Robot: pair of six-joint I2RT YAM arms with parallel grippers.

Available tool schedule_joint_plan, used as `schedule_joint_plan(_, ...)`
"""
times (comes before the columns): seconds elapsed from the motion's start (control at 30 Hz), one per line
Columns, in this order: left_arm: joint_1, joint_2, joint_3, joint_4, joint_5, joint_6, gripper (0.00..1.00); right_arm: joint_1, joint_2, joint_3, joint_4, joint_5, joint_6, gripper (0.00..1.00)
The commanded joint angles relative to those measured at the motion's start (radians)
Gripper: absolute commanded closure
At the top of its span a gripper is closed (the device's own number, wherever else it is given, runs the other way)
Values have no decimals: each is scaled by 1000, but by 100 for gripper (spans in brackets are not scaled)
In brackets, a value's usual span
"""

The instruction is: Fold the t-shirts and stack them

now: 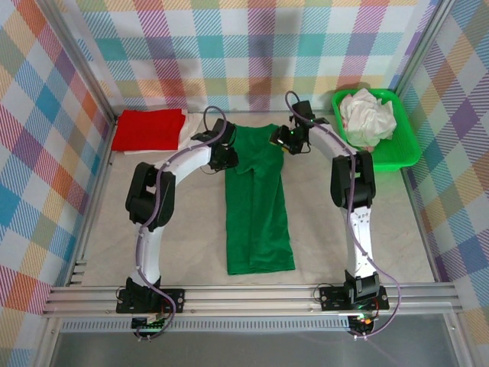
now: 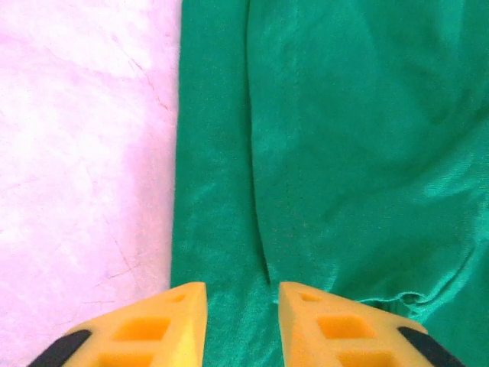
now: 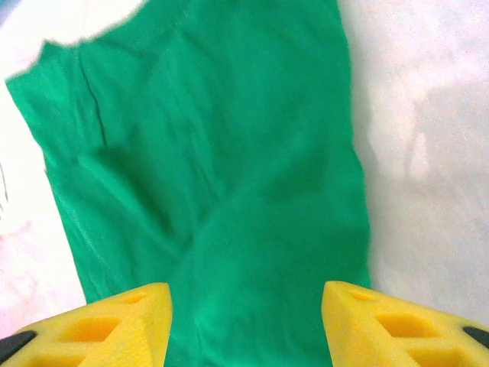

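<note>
Two arms reach over the counter toward the far end of a dark green t-shirt, which lies flat in the middle as a long narrow strip running from near the arm bases toward the back wall, its sides folded in. The left jaws sit at the strip's far left edge and the right jaws at its far right corner, by the sleeve. In the left wrist view, the yellow fingers stand partly apart over the cloth, just inside its left edge, with a lengthwise fold line running up from the gap between them; nothing is pinched, and pale counter shows to the left. In the right wrist view, the yellow fingers are spread wide, open over the smooth green fabric, whose right edge runs beside the bare counter. A red t-shirt lies folded flat in the far left corner, well apart from the green one, with a strip of white cloth showing along its right side. Crumpled white t-shirts are heaped in a bright green plastic tray at the far right
</note>
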Motion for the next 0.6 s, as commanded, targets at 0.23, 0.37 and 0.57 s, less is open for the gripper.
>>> schedule_joint_plan(0.23, -6, 118, 204, 57, 84, 50, 70, 39, -213, -299, 2, -21, -83, 56)
schedule_joint_plan(0.37, -5, 271, 394, 30, 115, 77, 72, 42, -327, -490, 86, 15, -86, 59)
schedule_joint_plan(0.57, 25, 491, 655, -45, 176, 57, 74, 47, -381, -658, 138, -53, -97, 66)
